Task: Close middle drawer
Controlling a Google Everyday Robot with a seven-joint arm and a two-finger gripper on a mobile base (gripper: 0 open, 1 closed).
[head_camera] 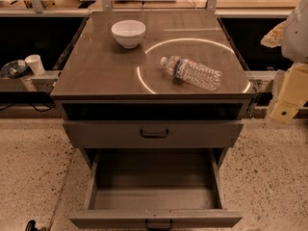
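The middle drawer [155, 219] is pulled far out toward me. Its grey-brown box is open and looks empty inside, and a small dark handle sits at the centre of its front. The wider drawer front [153, 134] above it is nearly in. The lowest drawer is hidden beneath the open one. My gripper [285, 105] shows as cream-coloured parts of my arm at the right edge, level with the cabinet top. It is well to the right of the open drawer and apart from it.
On the cabinet top [96, 66] stand a white bowl [128, 33] at the back left and a clear water bottle [191, 72] lying on its side. A paper cup [34, 64] sits on a ledge at left. Speckled floor [269, 177] lies on both sides of the drawer.
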